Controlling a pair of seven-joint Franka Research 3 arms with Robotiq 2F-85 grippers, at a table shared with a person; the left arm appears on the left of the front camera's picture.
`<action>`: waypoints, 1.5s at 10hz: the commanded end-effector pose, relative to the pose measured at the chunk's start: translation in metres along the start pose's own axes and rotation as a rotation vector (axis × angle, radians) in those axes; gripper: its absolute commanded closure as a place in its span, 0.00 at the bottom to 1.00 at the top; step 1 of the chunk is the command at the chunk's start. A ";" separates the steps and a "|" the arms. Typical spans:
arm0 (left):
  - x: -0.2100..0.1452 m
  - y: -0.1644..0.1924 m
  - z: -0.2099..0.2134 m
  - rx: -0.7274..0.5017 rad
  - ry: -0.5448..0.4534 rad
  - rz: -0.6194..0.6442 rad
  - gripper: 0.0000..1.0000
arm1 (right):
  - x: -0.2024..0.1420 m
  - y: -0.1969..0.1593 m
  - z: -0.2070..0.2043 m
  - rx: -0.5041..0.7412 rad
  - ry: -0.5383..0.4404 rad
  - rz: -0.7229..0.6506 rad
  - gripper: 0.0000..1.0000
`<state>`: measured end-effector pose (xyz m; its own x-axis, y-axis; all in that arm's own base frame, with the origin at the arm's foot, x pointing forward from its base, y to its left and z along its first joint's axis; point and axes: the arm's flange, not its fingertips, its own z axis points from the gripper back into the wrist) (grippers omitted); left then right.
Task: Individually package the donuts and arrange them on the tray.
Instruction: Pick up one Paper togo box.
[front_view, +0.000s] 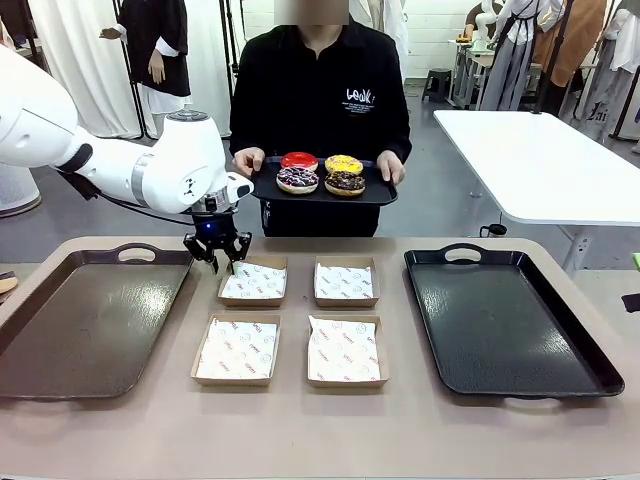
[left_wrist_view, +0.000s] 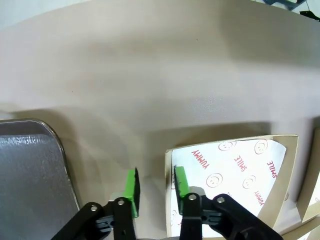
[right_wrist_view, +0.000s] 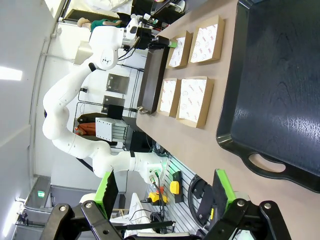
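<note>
The left gripper's (front_view: 221, 260) fingertips are hard to tell apart in the front view, and the far-left box (front_view: 252, 281) is cut off in the wrist view. The left arm is bent down over that box's corner, jaws partly parted astride its wall, nothing gripped. The right gripper (right_wrist_view: 164, 186) is spread wide, empty. Four donuts (front_view: 321, 171), one red, one yellow and two sprinkled chocolate, are held on a small tray (front_view: 375, 191) by the person (front_view: 320, 80).
</note>
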<state>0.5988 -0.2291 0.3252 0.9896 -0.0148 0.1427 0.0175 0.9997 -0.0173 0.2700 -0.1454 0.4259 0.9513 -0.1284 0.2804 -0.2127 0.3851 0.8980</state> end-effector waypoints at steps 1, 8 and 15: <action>0.002 -0.006 0.000 0.029 -0.011 0.025 1.00 | 0.000 0.000 -0.001 0.025 -0.011 0.011 0.00; 0.005 -0.006 0.014 -0.016 0.057 -0.005 1.00 | 0.000 0.000 -0.001 0.025 -0.011 0.011 0.00; 0.009 -0.028 0.175 -0.008 0.033 -0.042 1.00 | 0.000 0.000 -0.001 0.025 -0.011 0.011 0.00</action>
<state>0.5788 -0.2518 0.4947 0.9930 -0.0493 0.1074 0.0543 0.9976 -0.0439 0.2701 -0.1452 0.4259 0.9515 -0.1278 0.2799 -0.2123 0.3855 0.8979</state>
